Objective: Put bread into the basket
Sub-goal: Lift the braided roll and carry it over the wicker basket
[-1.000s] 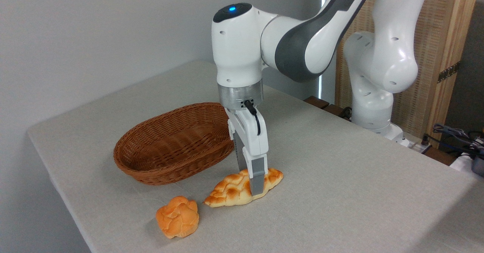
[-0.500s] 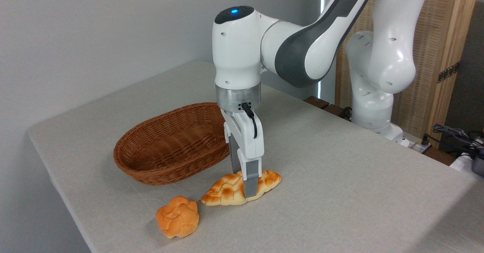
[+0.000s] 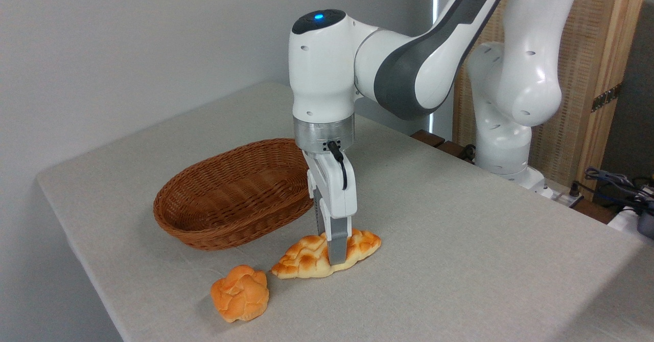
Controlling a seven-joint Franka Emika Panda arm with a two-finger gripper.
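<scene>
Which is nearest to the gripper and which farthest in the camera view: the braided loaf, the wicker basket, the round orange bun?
1. The long braided golden-brown loaf: the gripper has its fingers around its middle.
2. The oval reddish-brown wicker basket: just left and behind.
3. The small round orange bun: lower left, near the table's front edge.

You have a glossy white plastic arm [image 3: 327,71] with dark grey, smoother-looking joint panels, and a brushed metal ring [image 3: 323,132] just above the gripper [image 3: 331,252] — its near finger [image 3: 336,245] is matt grey, probably rubber or plastic. Under that finger, the bread [image 3: 311,256] looks glazed and bumpy, with a soft sheen. Just beside the tool, the basket [image 3: 230,199] is rough woven wicker, slightly lacquered. The bun [image 3: 240,293] below it has a cracked, dull crust. The table [image 3: 460,260] beneath appears cloth-covered — matt, finely textured.
</scene>
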